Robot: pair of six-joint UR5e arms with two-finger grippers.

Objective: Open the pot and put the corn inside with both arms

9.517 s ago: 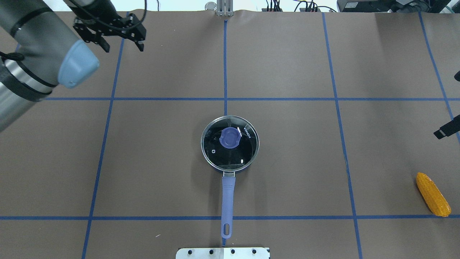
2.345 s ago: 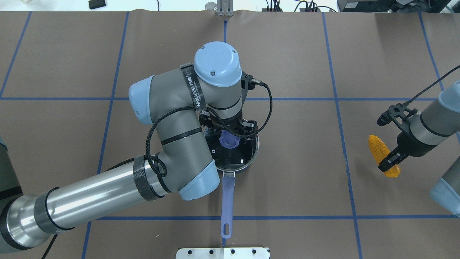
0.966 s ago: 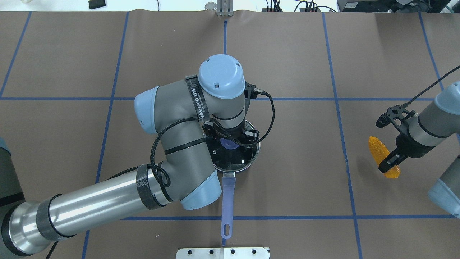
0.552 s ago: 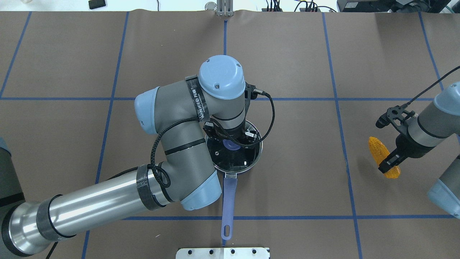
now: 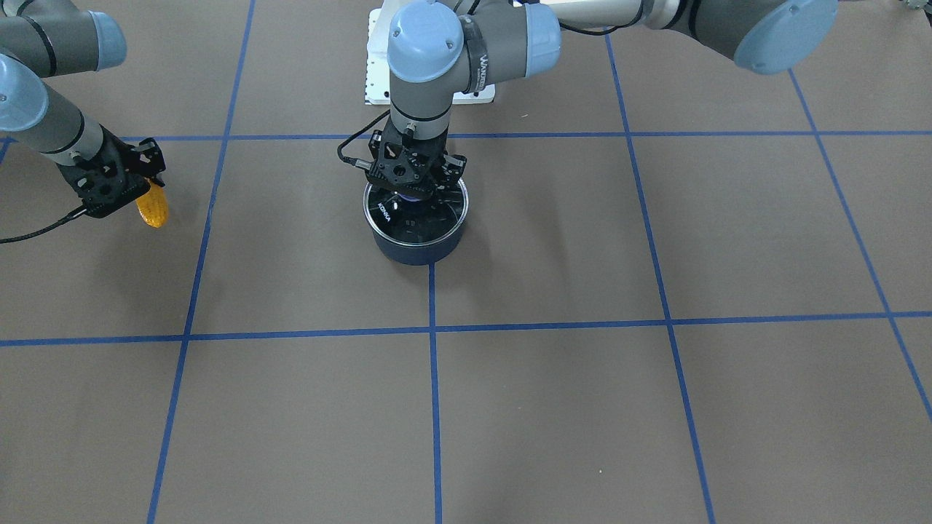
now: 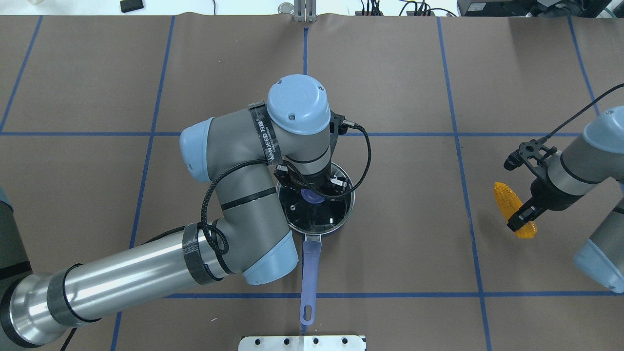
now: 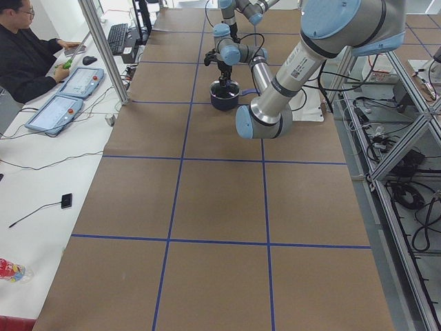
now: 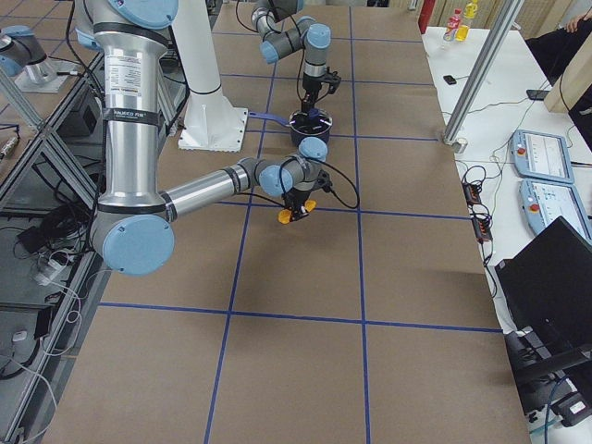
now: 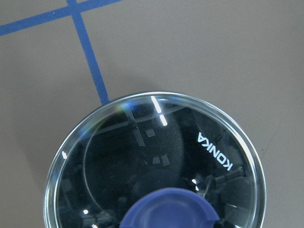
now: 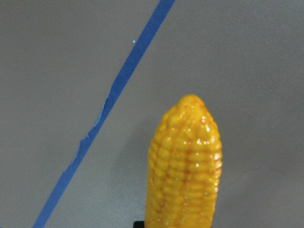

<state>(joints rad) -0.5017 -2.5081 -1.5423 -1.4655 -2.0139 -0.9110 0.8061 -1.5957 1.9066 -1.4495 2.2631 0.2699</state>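
Overhead exterior view is taken as the clock face, with the robot's side at 6 o'clock. Nearest, at the 6 o'clock edge, a white mounting plate (image 6: 302,342) is seen. Just beyond it the pot's purple handle (image 6: 309,273) is stretched over the table (image 6: 390,243), pointed toward 6 o'clock and crossing a line of blue tape (image 6: 390,295). At the centre the dark pot (image 6: 319,232) is stood upright with its glass lid (image 6: 312,217) over it; whether the lid is seated or lifted a little cannot be told. The purple knob (image 6: 307,196) on the lid is clasped from two sides by the fingers of the left gripper (image 6: 312,190), which is pointed straight down from the left arm (image 6: 146,273), brought in from 8 o'clock. In the left wrist view the knob is cut off by the lower edge, and the word KONKA is read on the glass. Well apart, at 3 o'clock from the pot, the corn (image 6: 503,197) is gripped near one end by the clenched fingers of the right gripper (image 6: 520,221), and its free tapered tip is turned toward 11 o'clock
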